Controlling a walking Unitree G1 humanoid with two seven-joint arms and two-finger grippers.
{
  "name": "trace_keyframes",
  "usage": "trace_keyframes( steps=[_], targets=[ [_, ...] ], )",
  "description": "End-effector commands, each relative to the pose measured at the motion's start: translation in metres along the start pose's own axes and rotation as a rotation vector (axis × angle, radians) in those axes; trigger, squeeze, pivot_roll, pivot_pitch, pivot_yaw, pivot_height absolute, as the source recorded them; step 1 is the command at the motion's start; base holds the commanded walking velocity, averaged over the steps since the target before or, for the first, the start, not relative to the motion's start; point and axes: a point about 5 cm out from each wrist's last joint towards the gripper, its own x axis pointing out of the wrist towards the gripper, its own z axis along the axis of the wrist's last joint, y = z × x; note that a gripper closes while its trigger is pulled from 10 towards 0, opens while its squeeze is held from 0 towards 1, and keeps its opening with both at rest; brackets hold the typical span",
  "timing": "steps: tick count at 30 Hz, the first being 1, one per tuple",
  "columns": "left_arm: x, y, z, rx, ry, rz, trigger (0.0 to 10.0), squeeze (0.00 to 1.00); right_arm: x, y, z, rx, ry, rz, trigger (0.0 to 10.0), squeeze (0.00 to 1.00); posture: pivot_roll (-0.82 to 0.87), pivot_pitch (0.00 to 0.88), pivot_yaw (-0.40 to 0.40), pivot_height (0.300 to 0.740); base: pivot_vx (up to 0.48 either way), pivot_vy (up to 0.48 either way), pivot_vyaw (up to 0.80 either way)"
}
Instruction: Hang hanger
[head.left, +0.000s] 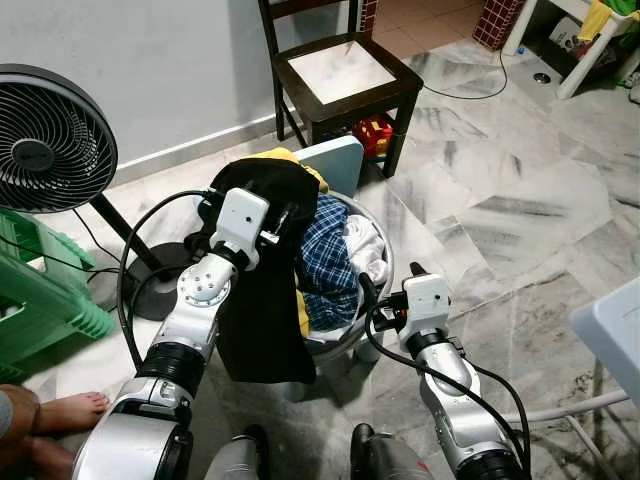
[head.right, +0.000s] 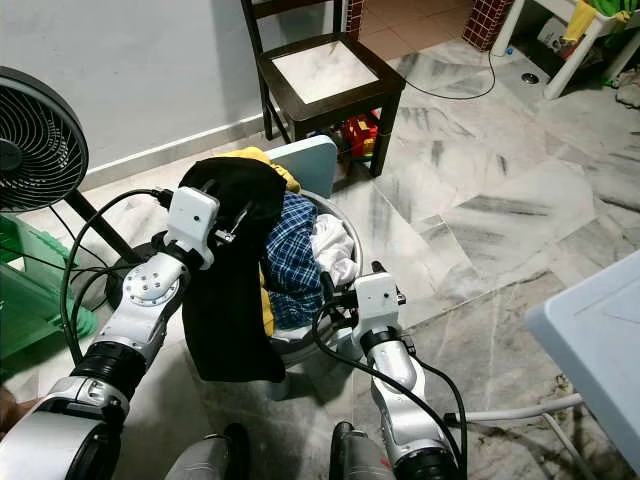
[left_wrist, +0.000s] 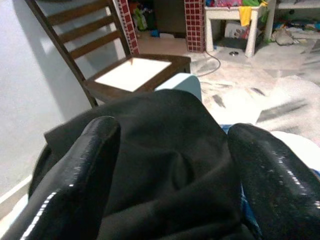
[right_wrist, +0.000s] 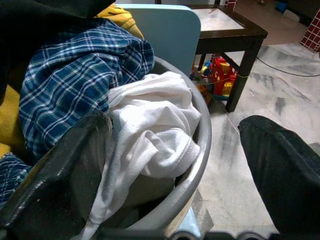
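The left gripper (left_wrist: 170, 175) is over a black garment (head.left: 262, 290): in the left wrist view its two fingers (left_wrist: 75, 180) stand well apart with the dark cloth beyond and beneath them, so whether they actually pinch it cannot be told. From the head views the fingertips are above the fabric, which lies beneath the wrist and hangs down the near side of a grey laundry basket (right_wrist: 192, 175). The left arm is raised and bent at the elbow, reaching forward over the basket.

The right gripper (right_wrist: 175, 165) sits low at the basket's right rim, fingers spread wide and holding nothing; one finger (right_wrist: 65, 175) is close against the rim beside a white cloth (right_wrist: 150, 130). The right forearm angles up from below.

No hanger can be made out; if there is one, the black garment covers it. The basket also holds a blue plaid shirt (head.left: 325, 255) and something yellow (head.left: 290, 157), mostly hidden. Behind it stands a pale blue panel (head.left: 335, 160), then a dark wooden chair (head.left: 345, 75) cut off at the top, with a red toy (head.left: 372, 132) beneath. A black floor fan (head.left: 45, 140) stands to the left, and a person's bare foot (head.left: 70, 410) shows at the lower left. No writing is legible.
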Motion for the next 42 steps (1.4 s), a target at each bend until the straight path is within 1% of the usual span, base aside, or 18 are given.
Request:
trace_keyframes(
  steps=[1,4,6,7,8,10,11,14,17,22,23,24,25,26,27,28,29,42],
  targets=[
    [-0.001,-0.002,-0.003,-0.006,0.02,-0.016,10.0,1.0,-0.003,0.0,-0.003,-0.001,0.008,0.002,10.0,0.0,-0.02,0.229,-0.003,0.74,0.0,0.0,0.0],
    [-0.002,-0.002,-0.01,-0.005,0.069,-0.028,10.0,1.0,-0.004,0.001,-0.004,0.004,0.01,0.004,10.0,0.0,-0.03,0.228,0.0,0.74,0.0,0.0,0.0],
    [-0.004,-0.004,-0.015,-0.021,0.107,-0.042,10.0,1.0,-0.005,0.002,-0.005,0.014,0.012,0.014,10.0,0.0,-0.03,0.23,0.0,0.74,0.0,0.0,0.0],
    [-0.006,-0.006,-0.021,-0.041,0.147,-0.06,10.0,1.0,-0.007,0.004,-0.005,0.033,0.01,0.041,10.0,0.0,-0.03,0.231,0.0,0.74,0.0,0.0,0.0],
    [-0.006,-0.006,-0.021,-0.041,0.147,-0.06,10.0,1.0,-0.007,0.004,-0.005,0.033,0.01,0.041,10.0,0.0,-0.03,0.231,0.0,0.74,0.0,0.0,0.0],
    [-0.008,-0.009,-0.029,-0.049,0.207,-0.076,10.0,1.0,-0.008,0.005,-0.005,0.039,0.007,0.056,10.0,0.0,-0.03,0.232,0.001,0.74,0.0,0.0,0.0],
    [-0.008,-0.009,-0.029,-0.049,0.207,-0.076,10.0,1.0,-0.008,0.005,-0.005,0.039,0.007,0.056,10.0,0.0,-0.03,0.232,0.001,0.74,0.0,0.0,0.0],
    [-0.012,-0.01,-0.036,-0.053,0.254,-0.086,10.0,1.0,-0.009,0.004,-0.006,0.034,0.013,0.051,10.0,0.0,-0.03,0.232,0.002,0.74,0.0,0.0,0.0],
    [-0.015,-0.006,-0.043,-0.065,0.297,-0.072,10.0,1.0,-0.008,0.004,-0.006,0.034,0.013,0.052,10.0,0.0,-0.03,0.231,0.003,0.74,0.0,0.0,0.0],
    [-0.019,0.006,-0.051,-0.074,0.376,-0.04,10.0,1.0,-0.008,0.004,-0.006,0.034,0.015,0.056,10.0,0.0,-0.03,0.232,0.003,0.74,0.0,0.0,0.0],
    [-0.019,0.006,-0.051,-0.074,0.376,-0.04,10.0,1.0,-0.008,0.004,-0.006,0.034,0.015,0.056,10.0,0.0,-0.03,0.232,0.003,0.74,0.0,0.0,0.0],
    [-0.02,0.007,-0.053,-0.078,0.39,-0.048,6.5,1.0,-0.008,0.005,-0.006,0.033,0.017,0.056,10.0,0.0,-0.03,0.233,0.003,0.74,0.0,0.0,0.0],
    [-0.02,0.008,-0.053,-0.079,0.39,-0.049,0.0,1.0,-0.008,0.005,-0.006,0.032,0.017,0.056,10.0,0.0,-0.03,0.233,0.003,0.74,0.0,0.0,0.0],
    [-0.02,0.008,-0.053,-0.08,0.39,-0.049,0.0,1.0,-0.008,0.005,-0.006,0.032,0.017,0.056,10.0,0.0,-0.03,0.233,0.003,0.74,0.0,0.0,0.0],
    [-0.02,0.009,-0.053,-0.08,0.39,-0.053,0.0,0.91,-0.009,0.005,-0.006,0.031,0.018,0.055,10.0,0.0,-0.03,0.233,0.005,0.74,0.0,0.0,0.0],
    [-0.02,0.009,-0.053,-0.08,0.391,-0.057,0.0,0.91,-0.009,0.005,-0.006,0.031,0.018,0.055,10.0,0.0,-0.03,0.233,0.005,0.74,0.0,0.0,0.0],
    [-0.02,0.01,-0.053,-0.074,0.39,-0.052,0.0,0.0,-0.009,0.004,-0.007,0.029,0.02,0.051,10.0,0.0,-0.03,0.234,0.006,0.74,0.0,0.0,0.0],
    [-0.02,0.014,-0.05,-0.079,0.346,-0.037,0.0,0.0,-0.007,0.007,-0.008,0.024,0.028,0.055,10.0,0.0,-0.02,0.235,0.001,0.74,0.0,0.0,0.0]
  ],
)
